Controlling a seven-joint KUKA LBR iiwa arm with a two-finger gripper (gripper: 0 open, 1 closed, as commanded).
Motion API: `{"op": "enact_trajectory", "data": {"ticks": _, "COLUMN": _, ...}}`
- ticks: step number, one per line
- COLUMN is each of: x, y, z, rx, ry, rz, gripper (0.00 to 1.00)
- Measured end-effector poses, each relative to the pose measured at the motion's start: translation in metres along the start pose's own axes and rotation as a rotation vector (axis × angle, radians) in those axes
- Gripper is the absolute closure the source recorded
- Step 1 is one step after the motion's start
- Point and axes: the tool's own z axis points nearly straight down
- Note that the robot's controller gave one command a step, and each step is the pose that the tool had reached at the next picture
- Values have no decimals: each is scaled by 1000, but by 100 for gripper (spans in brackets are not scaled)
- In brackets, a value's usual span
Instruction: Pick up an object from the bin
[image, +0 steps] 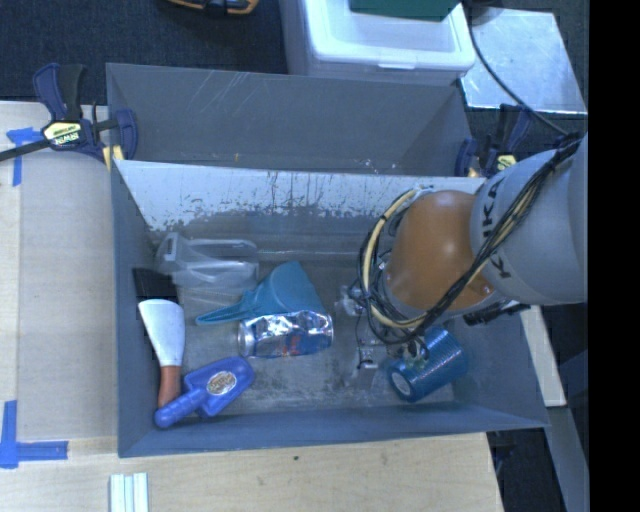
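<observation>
hovering low just left of the dark blue cup (428, 367), the gripper (366, 352) looks mid-approach; apart or together, i cannot tell; a crumpled foil packet (287, 334) lies further left; next move, i judge: centre over one, descend, close

- arm (540, 230): grey body cut off at the right edge.
- gripper (366, 358): upper part hidden under the orange cover (435, 250) and cables.
- blue mug (432, 368): top side covered by those cables.
- clear plastic bag (205, 265): lower right corner behind the blue funnel (285, 290).
- crumpled foil packet (287, 333): print too small to read.
- black-bristled paintbrush (163, 335): handle end under the blue tool (205, 388).
- white box (385, 35): cut off by the top edge.
</observation>
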Motion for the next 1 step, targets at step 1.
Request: {"op": "enact_trajectory", "data": {"ticks": 1, "x": 2, "y": 34, "z": 1, "rx": 6, "ry": 0, "rz": -7, "gripper": 0}}
